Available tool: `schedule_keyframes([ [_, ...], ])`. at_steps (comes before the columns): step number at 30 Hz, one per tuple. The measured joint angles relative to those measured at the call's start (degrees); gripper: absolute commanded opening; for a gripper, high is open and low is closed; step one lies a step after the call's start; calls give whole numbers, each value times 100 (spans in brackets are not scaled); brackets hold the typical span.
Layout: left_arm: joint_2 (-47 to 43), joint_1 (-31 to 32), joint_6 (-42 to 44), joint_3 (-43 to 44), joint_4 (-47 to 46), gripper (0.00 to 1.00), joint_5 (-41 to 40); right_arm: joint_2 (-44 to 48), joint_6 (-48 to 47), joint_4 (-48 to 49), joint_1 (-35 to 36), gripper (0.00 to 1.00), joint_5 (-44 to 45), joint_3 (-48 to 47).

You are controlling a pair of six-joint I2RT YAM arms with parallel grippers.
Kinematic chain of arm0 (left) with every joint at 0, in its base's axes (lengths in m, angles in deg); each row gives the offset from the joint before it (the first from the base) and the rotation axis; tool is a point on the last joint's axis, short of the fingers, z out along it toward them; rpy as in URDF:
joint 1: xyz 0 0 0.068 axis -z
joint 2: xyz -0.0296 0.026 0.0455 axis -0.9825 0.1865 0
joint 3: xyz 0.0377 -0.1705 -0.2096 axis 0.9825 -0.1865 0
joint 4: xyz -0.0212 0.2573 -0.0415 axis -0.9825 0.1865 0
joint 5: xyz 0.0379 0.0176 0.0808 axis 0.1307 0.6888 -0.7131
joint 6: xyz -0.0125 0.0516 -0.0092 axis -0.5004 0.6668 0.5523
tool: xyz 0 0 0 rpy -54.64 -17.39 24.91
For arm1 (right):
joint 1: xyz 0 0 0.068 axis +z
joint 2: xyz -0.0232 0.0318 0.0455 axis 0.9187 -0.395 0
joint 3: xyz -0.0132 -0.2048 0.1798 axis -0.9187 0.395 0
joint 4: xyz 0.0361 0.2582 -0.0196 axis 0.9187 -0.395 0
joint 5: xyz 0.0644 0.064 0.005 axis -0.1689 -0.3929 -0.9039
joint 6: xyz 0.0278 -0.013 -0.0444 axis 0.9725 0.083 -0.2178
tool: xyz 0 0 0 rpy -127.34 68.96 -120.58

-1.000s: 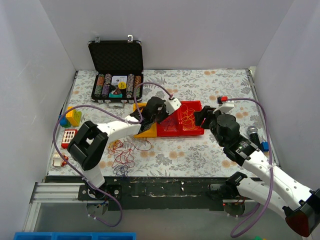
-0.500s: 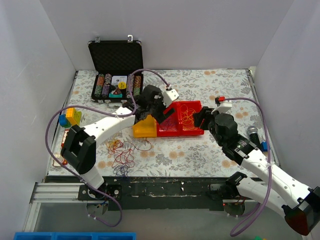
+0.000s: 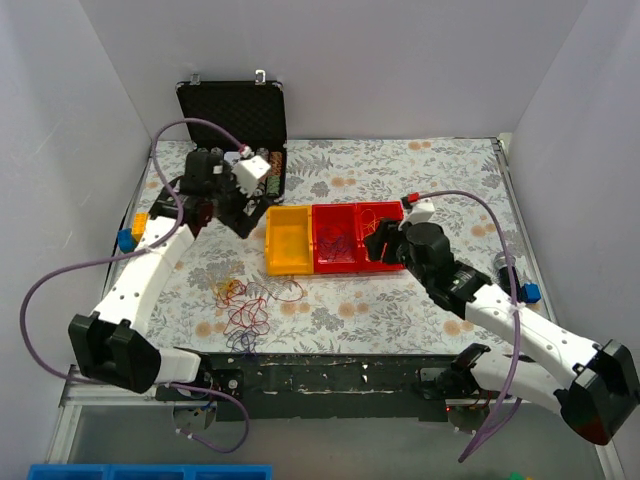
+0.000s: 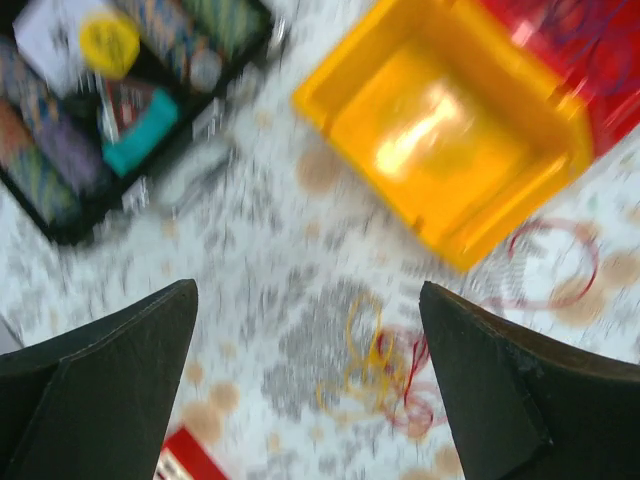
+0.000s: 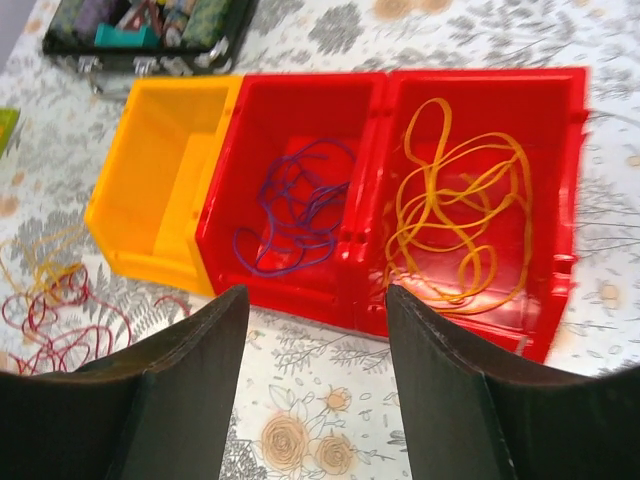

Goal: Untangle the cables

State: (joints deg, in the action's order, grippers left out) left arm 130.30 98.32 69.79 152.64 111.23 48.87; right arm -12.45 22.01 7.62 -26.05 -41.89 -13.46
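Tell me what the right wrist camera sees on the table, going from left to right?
First loose red and yellow cables, then the empty yellow bin, purple cables in a red bin, orange cables in the next red bin.

Robot lab cell, white panel walls (image 3: 400, 60), floral-covered table (image 3: 420, 165), aluminium frame (image 3: 110, 385)

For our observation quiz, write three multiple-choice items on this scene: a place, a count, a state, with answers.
1. Where is the purple cable? A in the case; B in the middle bin; C on the table.
2. How many bins are in the row? A two; B three; C four.
3. The left tool is: A open, empty; B shut on a cable; C shut, empty.
Answers: 1 B, it coils inside that red bin. 2 B, one yellow bin, two red. 3 A, fingers apart, nothing between.
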Motion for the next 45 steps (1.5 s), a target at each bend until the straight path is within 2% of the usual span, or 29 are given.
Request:
schedule_keyframes([
  [4, -586, -997, 507, -920, 442, 93, 186, -518, -24, 146, 535, 69, -76, -72],
  [9, -699, -1620, 1034, -1674, 1021, 92, 522, -1438, -39, 553, 1355, 75, -256, -374],
  [13, -586, -1663, 1154, -2024, 975, 91, 745, -2052, -37, 962, 1834, 77, -492, -417],
  [18, -378, -1663, 1128, -2398, 485, 87, 920, -2557, -37, 1331, 2197, 79, -702, -461],
  [24, 70, -1663, 1091, -2577, -72, 72, 1062, -2968, -83, 1860, 2411, 80, -852, -675],
  [33, 46, -1663, 1222, -2859, -323, 69, 1152, -4122, -164, 2323, 2549, 80, -1296, -1388],
  [35, -39, -1663, 1263, -2927, -345, 64, 1152, -4385, -170, 2361, 2568, 80, -1397, -1523],
  [38, -210, -1663, 1320, -3093, -393, 49, 1150, -4719, -199, 2363, 2597, 80, -1497, -1746],
  [40, -299, -1663, 1364, -3233, -470, 43, 1143, -4948, -232, 2358, 2618, 79, -1539, -1965],
  [45, -326, -1663, 1399, -3333, -557, 25, 1141, -5447, -352, 2354, 2621, 72, -1622, -2479],
])
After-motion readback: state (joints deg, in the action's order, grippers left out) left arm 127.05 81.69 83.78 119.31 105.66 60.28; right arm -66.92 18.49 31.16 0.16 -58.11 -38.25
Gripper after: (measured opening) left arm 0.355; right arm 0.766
